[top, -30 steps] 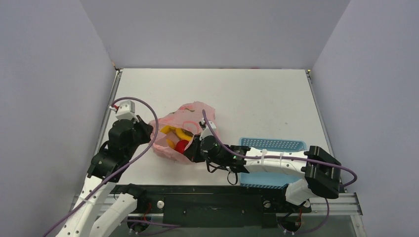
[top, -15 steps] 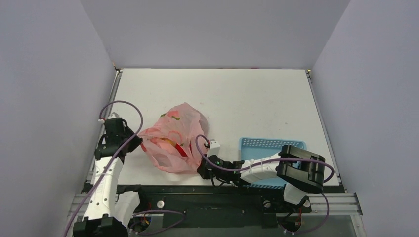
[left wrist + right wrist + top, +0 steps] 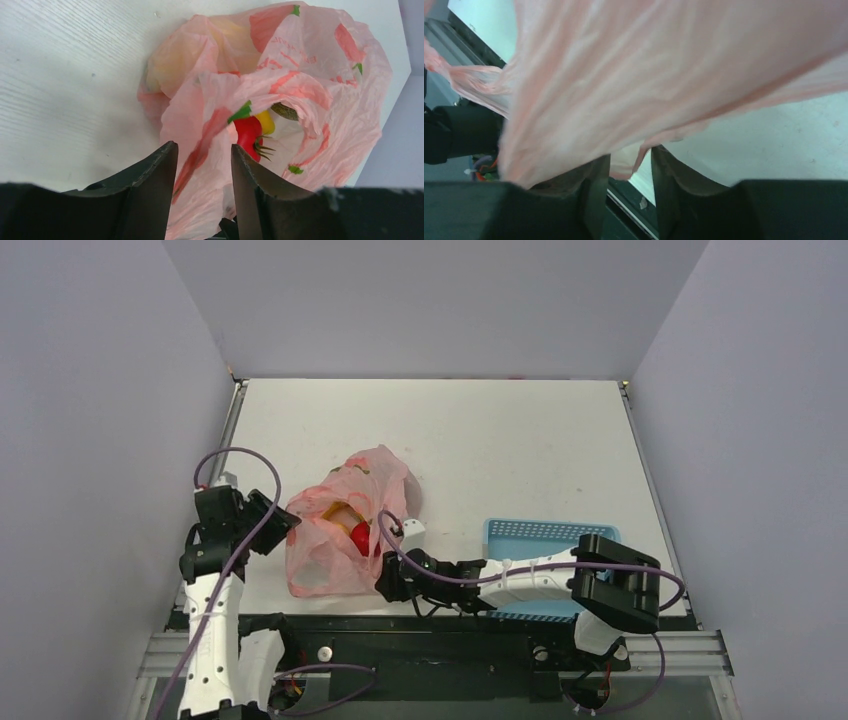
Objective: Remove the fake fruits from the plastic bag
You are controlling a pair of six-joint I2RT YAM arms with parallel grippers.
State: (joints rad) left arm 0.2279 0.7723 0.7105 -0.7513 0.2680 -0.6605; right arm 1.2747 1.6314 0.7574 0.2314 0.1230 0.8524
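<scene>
Barely begun, judging by the top view: no fruit loose on the table [image 3: 500, 440], none in the basket [image 3: 550, 532] at lower right. Finds the bag [image 3: 340, 530] slumped left of centre, touching the table. Inside its open mouth, in the left wrist view: a red fruit [image 3: 247, 135], a banana [image 3: 265, 121] just above it, a dark sliver of melon [image 3: 285, 111] to the right; peach not made out for certain. Left claw [image 3: 202, 195] parted, film beyond the gap, clamped on nothing. Right claw [image 3: 630, 195] narrowly parted, a flap of film dangling between the fingers, unpinched as far as seen. Leaves every fruit to lift out.
</scene>
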